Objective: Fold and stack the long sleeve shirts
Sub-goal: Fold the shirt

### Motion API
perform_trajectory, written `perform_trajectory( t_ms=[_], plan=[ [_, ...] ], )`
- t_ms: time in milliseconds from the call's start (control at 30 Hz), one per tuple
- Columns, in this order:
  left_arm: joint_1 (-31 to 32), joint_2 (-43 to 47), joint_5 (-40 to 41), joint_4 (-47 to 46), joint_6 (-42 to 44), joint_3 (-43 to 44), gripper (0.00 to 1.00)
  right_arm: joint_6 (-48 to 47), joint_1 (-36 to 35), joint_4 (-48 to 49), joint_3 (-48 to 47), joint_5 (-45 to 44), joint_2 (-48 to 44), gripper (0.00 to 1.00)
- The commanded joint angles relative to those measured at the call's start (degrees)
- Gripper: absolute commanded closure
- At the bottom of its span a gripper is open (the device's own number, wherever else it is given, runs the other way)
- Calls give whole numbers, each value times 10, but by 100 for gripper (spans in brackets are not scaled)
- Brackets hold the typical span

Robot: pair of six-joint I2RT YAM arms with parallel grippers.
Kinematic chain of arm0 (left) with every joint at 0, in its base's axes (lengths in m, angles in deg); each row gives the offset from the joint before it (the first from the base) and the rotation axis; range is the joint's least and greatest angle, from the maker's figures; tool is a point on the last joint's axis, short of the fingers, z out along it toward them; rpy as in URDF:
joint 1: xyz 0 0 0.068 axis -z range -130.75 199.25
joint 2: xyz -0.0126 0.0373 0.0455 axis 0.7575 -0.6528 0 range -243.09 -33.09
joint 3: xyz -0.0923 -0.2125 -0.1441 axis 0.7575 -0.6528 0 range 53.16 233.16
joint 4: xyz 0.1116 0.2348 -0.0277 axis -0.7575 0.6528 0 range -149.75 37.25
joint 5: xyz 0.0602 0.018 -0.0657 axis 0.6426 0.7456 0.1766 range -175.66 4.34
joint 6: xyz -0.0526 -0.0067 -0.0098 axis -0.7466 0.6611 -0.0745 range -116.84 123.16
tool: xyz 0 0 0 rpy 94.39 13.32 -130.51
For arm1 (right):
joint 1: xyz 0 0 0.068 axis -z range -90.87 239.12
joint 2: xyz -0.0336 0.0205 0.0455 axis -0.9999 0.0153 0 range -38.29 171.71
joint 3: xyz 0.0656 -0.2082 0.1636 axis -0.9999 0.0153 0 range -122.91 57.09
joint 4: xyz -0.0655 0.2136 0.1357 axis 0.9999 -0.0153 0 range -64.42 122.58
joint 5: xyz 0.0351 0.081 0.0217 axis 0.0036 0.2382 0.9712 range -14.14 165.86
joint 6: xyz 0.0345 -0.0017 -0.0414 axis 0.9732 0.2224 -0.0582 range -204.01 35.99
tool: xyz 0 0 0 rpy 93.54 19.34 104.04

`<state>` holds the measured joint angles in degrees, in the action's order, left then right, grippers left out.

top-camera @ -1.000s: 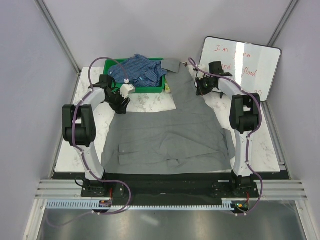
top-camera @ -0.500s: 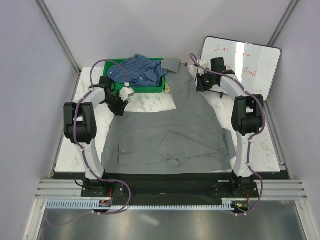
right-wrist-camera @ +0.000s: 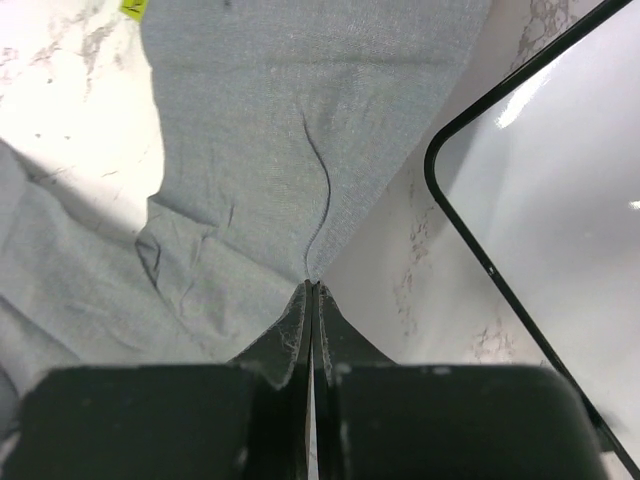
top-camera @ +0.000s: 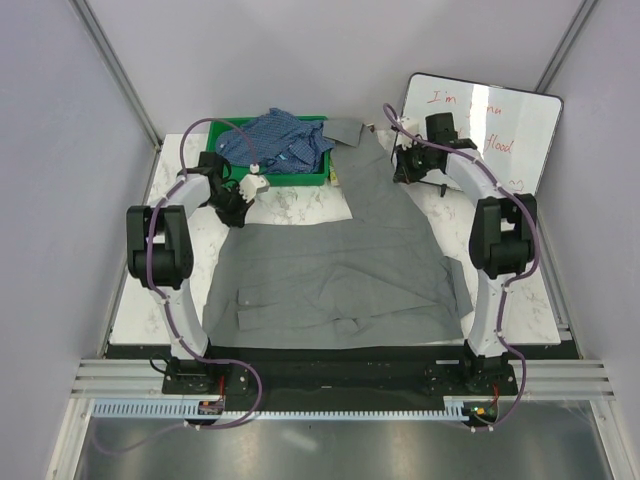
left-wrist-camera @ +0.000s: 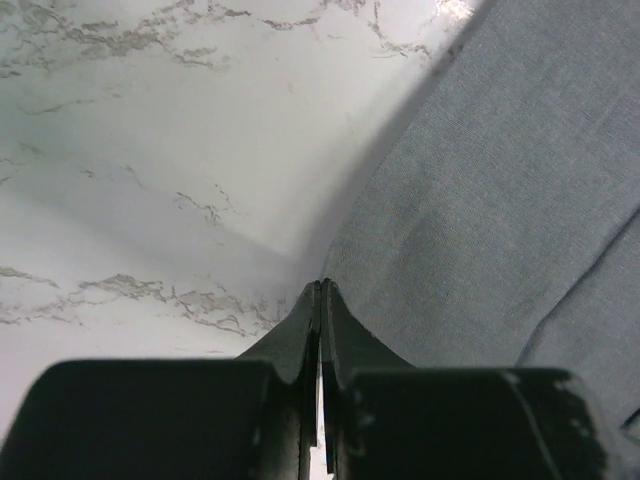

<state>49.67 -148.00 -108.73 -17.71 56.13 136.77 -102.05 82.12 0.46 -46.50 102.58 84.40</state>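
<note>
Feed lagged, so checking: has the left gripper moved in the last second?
Yes. The left gripper shifted slightly away from the green bin, now shut on the grey shirt.

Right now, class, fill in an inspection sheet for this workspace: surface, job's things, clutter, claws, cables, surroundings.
Surface: white marble table, partly bare.
Job's things: grey shirt spread flat; blue check shirt bunched in green bin.
Clutter: yellow-green item, partly under the grey shirt, beside the bin.
Claws: left claw and right claw both shut on the grey shirt's edges.
Cables: purple cables run along both arms.
Surroundings: whiteboard with red writing at back right; grey walls.
</note>
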Motion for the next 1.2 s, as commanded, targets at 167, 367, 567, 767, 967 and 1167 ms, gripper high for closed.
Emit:
perform_trajectory(
  t_ms=[167,367,567,767,967,1167],
  plan=[
    [-3,116,-37,16,40,-41,98,-4,1,-25,50,30,-116,100],
    [-3,207,-32,21,92,-112,98,-3,2,-44,101,40,-189,100],
    [-3,298,-34,22,130,-190,98,-2,2,-59,176,41,-279,100],
    [-3,362,-36,20,144,-244,98,0,1,-65,266,33,-380,100],
    [-3,416,-44,44,183,-317,98,-5,2,-84,360,34,-458,100],
    [-3,476,-37,53,214,-383,98,-27,1,-106,427,20,-517,100]
  ],
)
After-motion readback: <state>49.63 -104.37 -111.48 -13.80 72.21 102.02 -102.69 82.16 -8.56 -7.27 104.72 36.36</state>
